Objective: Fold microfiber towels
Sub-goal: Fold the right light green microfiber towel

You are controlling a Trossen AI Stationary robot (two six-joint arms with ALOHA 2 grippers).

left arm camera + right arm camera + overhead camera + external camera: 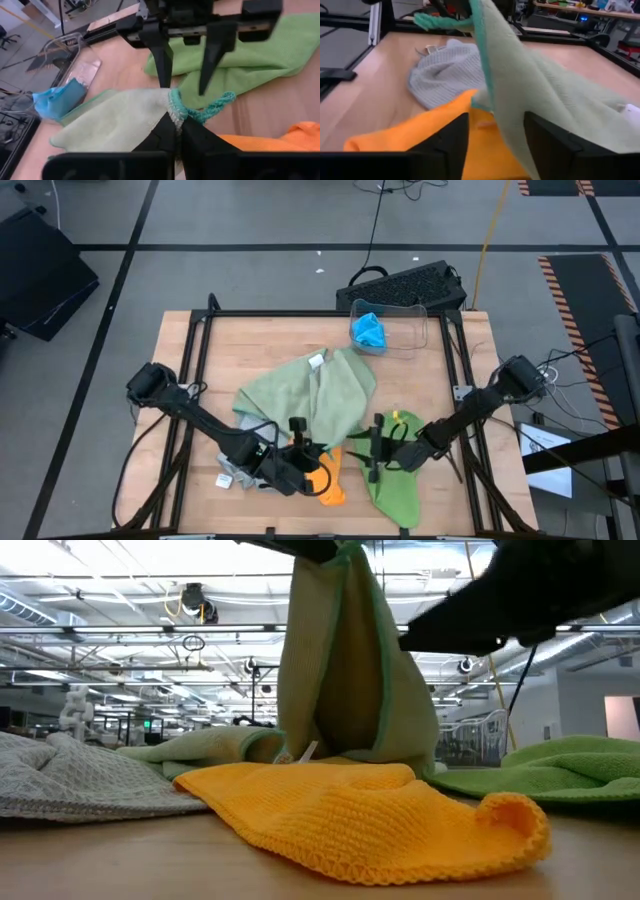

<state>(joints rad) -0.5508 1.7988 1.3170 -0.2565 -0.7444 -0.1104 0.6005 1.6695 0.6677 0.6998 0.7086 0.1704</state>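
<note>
high view: on the pale wooden table (pixel 260 340) both dark arms reach in toward the near middle, where several soft cloths lie together. the left gripper (pixel 300 455) has its two fingers pressed together on a teal-edged corner of the sage green microfiber towel (pixel 310 395), pinching it; in the left wrist view the corner (pixel 176 107) sits bunched between the dark fingertips (pixel 165 132), lifted off the wood. the low view shows that green cloth (pixel 340 670) hanging up from the table like a tent, its lower part spread out behind the orange one. the right gripper (pixel 378 448) faces the left one from just beside it, its fingers spread apart and holding nothing; in the left wrist view its two pointed fingers (pixel 162 55) stand either side of the pinched corner without closing on it. the bright orange knitted microfiber towel (pixel 330 480) lies crumpled at the near edge, under the two grippers. a lime green microfiber towel (pixel 395 485) lies flat to the right of it, near the right gripper. a grey waffle-textured microfiber towel (pixel 445 72) lies bunched to the left of the orange one, a small white tag beside it. a bright blue microfiber towel (pixel 368 330) sits crumpled in a clear plastic box (pixel 415 330) at the far edge of the table.
</note>
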